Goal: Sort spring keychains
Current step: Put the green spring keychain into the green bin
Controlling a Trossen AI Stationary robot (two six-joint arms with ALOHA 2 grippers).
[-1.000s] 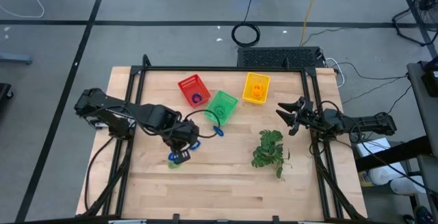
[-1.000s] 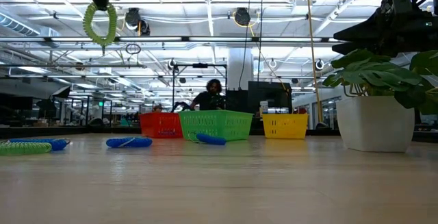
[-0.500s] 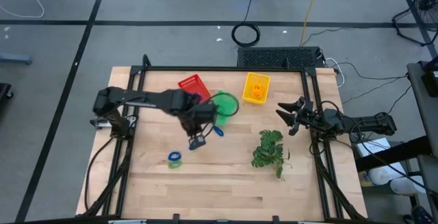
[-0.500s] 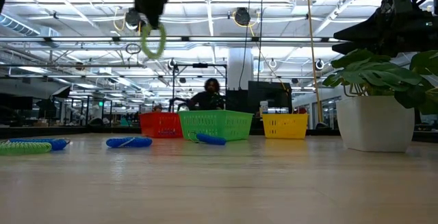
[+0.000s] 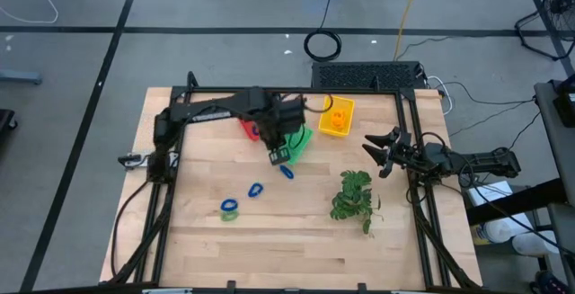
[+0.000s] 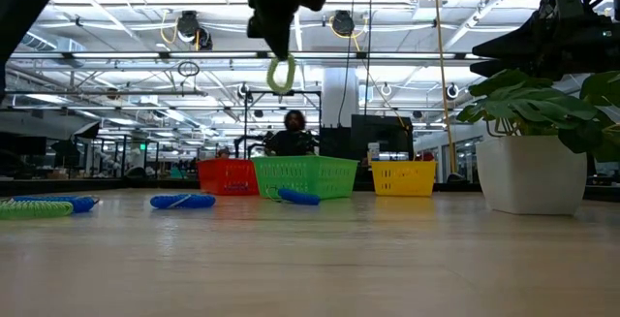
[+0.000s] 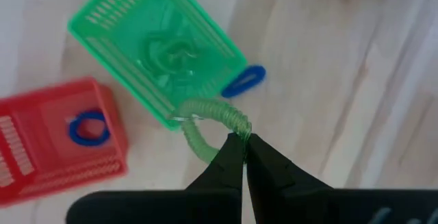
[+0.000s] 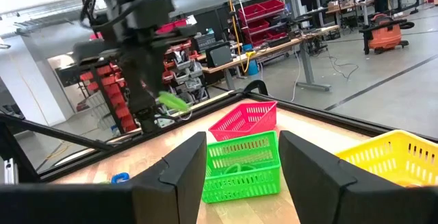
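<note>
My left gripper (image 5: 278,155) hangs above the near edge of the green basket (image 5: 297,140), shut on a green spring keychain (image 6: 281,74). In the left wrist view that keychain (image 7: 205,125) sits over the green basket's corner (image 7: 164,111). Green coils lie inside the basket. The red basket (image 5: 254,119) holds a blue keychain (image 7: 87,127), and the yellow basket (image 5: 336,114) holds orange ones. Loose blue keychains (image 5: 287,171) (image 5: 255,190) lie flat on the table. A third blue one (image 5: 230,208) lies beside a green one. My right gripper (image 5: 373,153) waits open at the table's right edge. My left gripper pinches the green keychain's coil at the top of its loop (image 7: 238,123) between its two fingertips. The fingers come from above and point down. The loop hangs below them, lifted clear of the table and baskets.
A leafy plant sprig in a white pot (image 5: 353,195) stands near the right side of the table. A black frame (image 5: 296,90) borders the table. Bare wood lies along the near edge. A person (image 6: 291,135) sits in the room beyond the baskets.
My left gripper has travelled from the near-left part of the table toward the far side and right, up to the green basket. It has stayed shut, carrying the green keychain, which hangs clear of the table.
</note>
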